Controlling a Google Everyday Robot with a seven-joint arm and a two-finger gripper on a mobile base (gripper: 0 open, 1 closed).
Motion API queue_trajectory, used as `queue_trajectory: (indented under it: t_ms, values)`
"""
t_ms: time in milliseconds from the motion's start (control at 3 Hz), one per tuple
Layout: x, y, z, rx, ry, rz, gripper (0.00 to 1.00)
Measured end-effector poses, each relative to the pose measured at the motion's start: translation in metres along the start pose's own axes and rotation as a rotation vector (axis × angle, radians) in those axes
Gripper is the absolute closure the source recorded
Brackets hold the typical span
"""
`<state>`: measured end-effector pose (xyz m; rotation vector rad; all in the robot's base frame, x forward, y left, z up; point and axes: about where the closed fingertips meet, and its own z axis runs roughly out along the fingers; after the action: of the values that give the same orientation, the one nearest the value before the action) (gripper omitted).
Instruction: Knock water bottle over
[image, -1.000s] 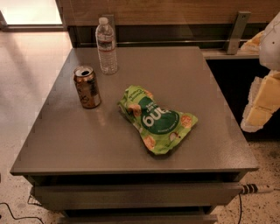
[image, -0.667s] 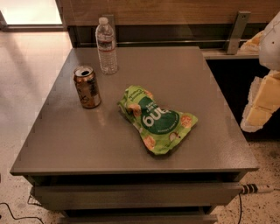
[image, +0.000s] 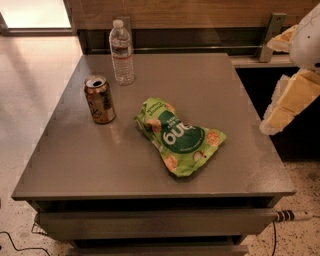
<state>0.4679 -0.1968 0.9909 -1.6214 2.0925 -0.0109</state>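
The water bottle is clear and ribbed, with a white cap and a thin label band. It stands upright at the far left of the grey table. My gripper hangs off the table's right edge, far from the bottle. Its two yellow-padded fingers are spread apart and hold nothing.
A brown-gold drink can stands in front of the bottle and a little to its left. A green snack bag lies flat in the table's middle. A wooden wall with a metal rail runs behind the table. A cable lies at lower right.
My gripper has shifted slightly left at the table's right edge. The bottle, can and bag have not moved.
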Motion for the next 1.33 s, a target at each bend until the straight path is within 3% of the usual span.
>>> queue_trajectory:
  t_ms: [333,667,1000,1333]
  values:
    - [-0.016,-0.019,0.018,0.042,-0.245,0.029,0.00]
    - [-0.041,-0.031,0.019,0.064,-0.407,0.043,0.00]
    - [-0.070,-0.047,0.033,0.046,-0.585,0.094,0.00]
    - [-0.070,-0.047,0.033,0.046,-0.585,0.094,0.00]
